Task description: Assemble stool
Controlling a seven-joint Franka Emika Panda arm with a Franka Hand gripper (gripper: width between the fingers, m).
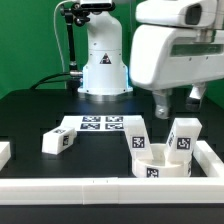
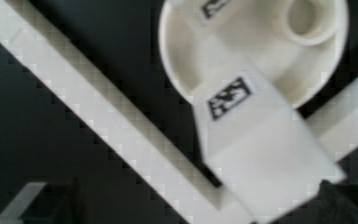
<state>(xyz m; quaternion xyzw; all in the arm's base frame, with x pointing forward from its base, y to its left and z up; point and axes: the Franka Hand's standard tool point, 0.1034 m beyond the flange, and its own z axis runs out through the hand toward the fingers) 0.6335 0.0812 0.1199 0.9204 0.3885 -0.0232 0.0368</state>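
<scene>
The gripper hangs with jaws fully apart, holding and touching nothing, above the round seat.

Seat & legs white w/ blk-wht square tags; table black; rails white.

Black table: seat, legs, marker board

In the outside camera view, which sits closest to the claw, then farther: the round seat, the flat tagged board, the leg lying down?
1. The round seat, below the open gripper, on the exterior view's right.
2. The marker board, in the middle.
3. The lying leg, on the exterior view's left.
</scene>
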